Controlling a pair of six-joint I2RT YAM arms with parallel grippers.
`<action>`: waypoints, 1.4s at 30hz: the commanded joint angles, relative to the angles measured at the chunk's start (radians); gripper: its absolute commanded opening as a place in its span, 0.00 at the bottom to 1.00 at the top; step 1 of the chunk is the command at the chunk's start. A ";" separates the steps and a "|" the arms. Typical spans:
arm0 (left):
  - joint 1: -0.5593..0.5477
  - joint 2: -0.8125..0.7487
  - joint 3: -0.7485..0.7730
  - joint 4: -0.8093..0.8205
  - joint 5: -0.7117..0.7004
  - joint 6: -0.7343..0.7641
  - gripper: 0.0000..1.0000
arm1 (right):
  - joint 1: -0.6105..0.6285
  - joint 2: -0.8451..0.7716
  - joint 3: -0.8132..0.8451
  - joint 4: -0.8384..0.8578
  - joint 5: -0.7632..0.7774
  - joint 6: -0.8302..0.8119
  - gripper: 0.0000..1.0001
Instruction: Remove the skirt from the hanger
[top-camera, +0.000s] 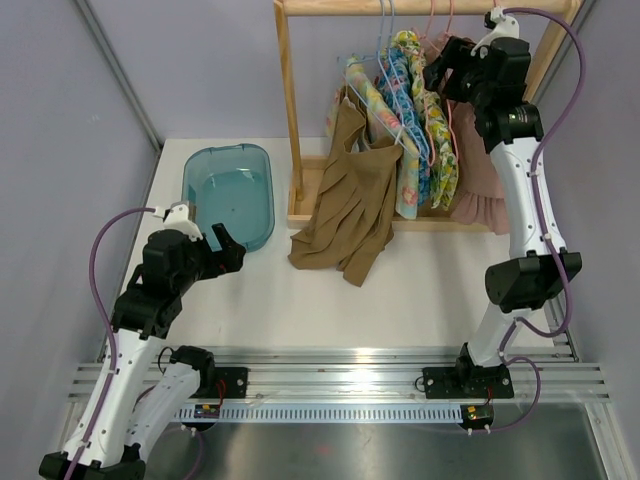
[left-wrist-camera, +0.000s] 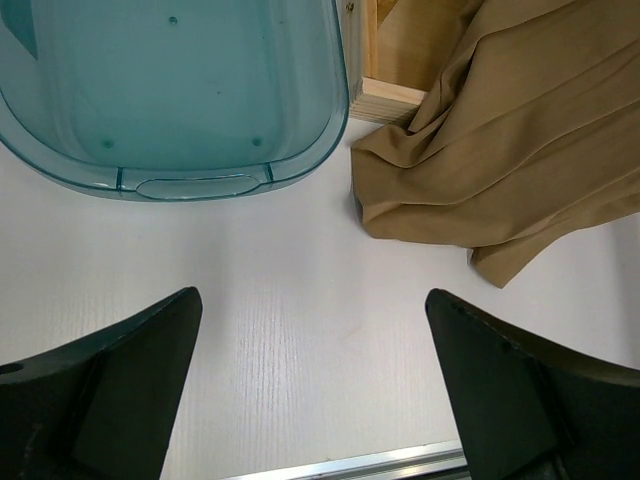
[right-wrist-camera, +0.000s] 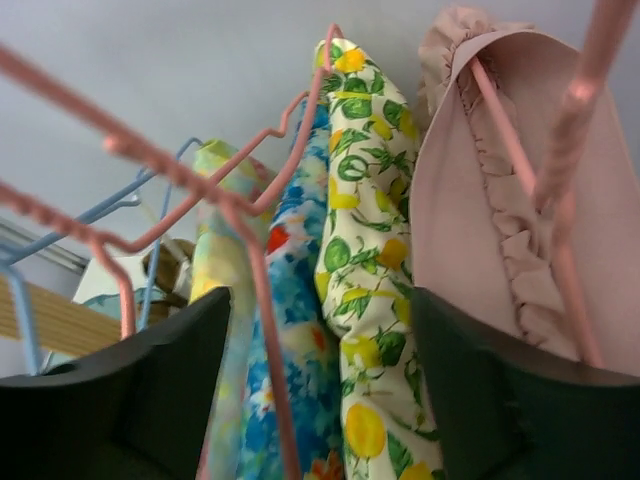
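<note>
Now the pink skirt (top-camera: 478, 190) is seen hung at the rack's (top-camera: 288, 100) right end, the right gripper (top-camera: 437, 68) spread wide beside it; left of the rack, the left gripper (left-wrist-camera: 312, 310) is held wide over open table (left-wrist-camera: 300, 250).

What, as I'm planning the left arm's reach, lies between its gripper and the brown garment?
Only bare table separates the left gripper from the brown garment, per the left wrist view.

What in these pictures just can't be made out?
1. Top view: the right arm covers much of the pink ruffled garment.
2. Right wrist view: the pink hanger is cut off by the top edge, hook unseen.
3. Left wrist view: the tan garment runs past the right edge.
</note>
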 joint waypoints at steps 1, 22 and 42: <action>-0.004 -0.009 -0.002 0.019 -0.010 -0.005 0.98 | 0.007 -0.140 -0.034 0.088 -0.092 0.013 0.86; -0.005 -0.012 0.000 0.019 -0.012 -0.005 0.98 | 0.004 -0.164 -0.009 -0.023 0.248 -0.127 0.91; -0.007 -0.012 -0.002 0.017 -0.037 -0.007 0.98 | -0.014 0.108 0.322 -0.049 0.256 -0.135 0.00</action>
